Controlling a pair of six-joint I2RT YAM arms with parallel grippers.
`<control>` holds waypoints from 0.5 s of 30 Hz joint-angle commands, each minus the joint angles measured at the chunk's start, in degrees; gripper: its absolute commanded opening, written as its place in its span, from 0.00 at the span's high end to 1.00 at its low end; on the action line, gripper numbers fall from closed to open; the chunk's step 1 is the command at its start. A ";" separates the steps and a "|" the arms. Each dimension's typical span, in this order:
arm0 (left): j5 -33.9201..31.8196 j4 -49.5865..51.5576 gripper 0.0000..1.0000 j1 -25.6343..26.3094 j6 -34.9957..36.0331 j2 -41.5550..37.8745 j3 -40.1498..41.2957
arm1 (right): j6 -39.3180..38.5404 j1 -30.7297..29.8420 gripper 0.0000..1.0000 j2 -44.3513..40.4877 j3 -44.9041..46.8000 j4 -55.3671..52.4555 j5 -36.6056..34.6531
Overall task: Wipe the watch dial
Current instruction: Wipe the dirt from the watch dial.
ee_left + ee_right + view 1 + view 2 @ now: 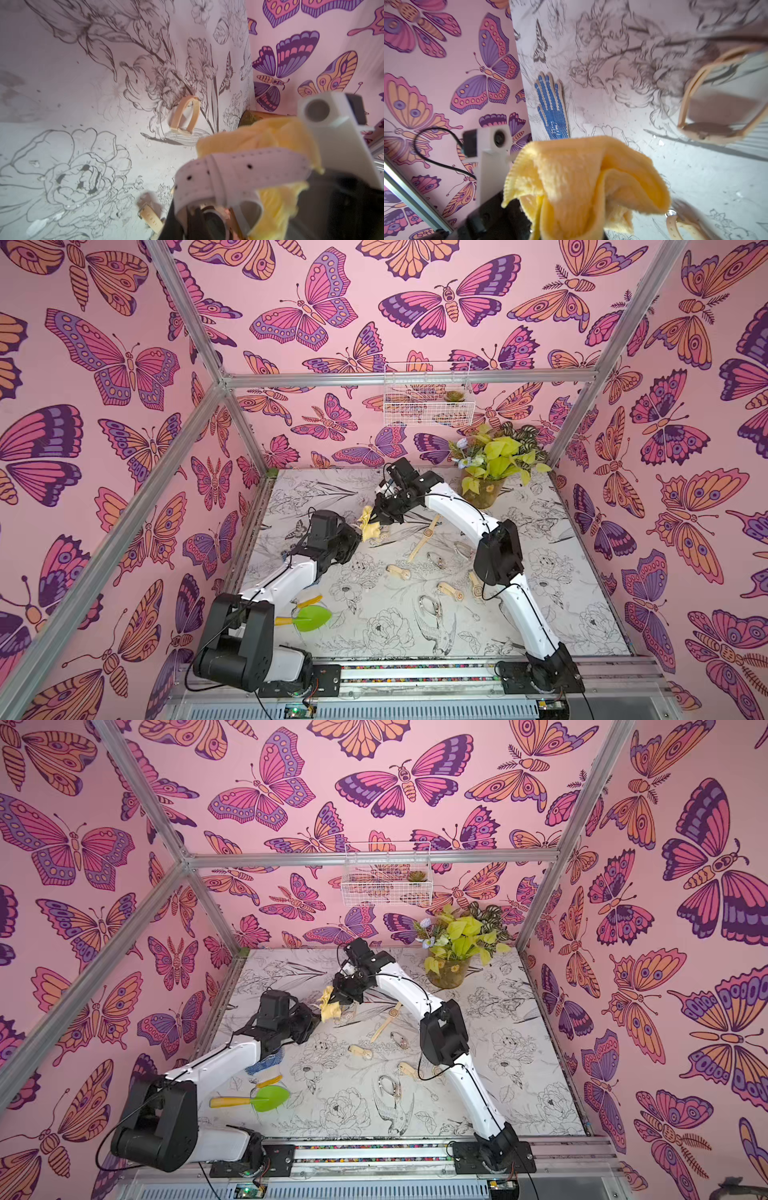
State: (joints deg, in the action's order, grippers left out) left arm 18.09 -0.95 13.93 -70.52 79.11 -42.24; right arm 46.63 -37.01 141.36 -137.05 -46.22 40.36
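Observation:
My left gripper (354, 536) is shut on a watch with a pale perforated strap (239, 166). The watch's dark round dial (215, 225) shows low in the left wrist view, between the black fingers (172, 224). My right gripper (380, 517) is shut on a bunched yellow cloth (583, 176), which hides its fingertips. In both top views the cloth (370, 527) (330, 1007) hangs between the two grippers, above the far middle of the table. The cloth (276, 133) lies against the strap just beyond the watch.
Several other watches lie on the floral table: a tan one (426, 537), a looped one (185, 116), small ones (398, 571) (451, 591). A green trowel (311, 618) and a blue glove (552, 110) lie by the left arm. A potted plant (494, 472) stands at the back right.

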 commanded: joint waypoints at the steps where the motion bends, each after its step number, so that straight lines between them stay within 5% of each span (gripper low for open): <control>1: 5.42 2.18 1.00 -0.52 0.85 -2.09 1.15 | 0.65 3.15 1.00 -3.83 2.73 6.81 -0.18; 15: 8.43 -2.94 1.00 -5.31 -3.72 -1.54 1.80 | -1.41 6.28 1.00 -18.68 31.67 15.89 -0.45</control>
State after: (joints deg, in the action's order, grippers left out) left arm 24.73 -1.72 8.95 -73.17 76.86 -41.15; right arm 46.28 -29.74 125.80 -108.51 -33.43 39.68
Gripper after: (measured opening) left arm 0.058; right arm 0.119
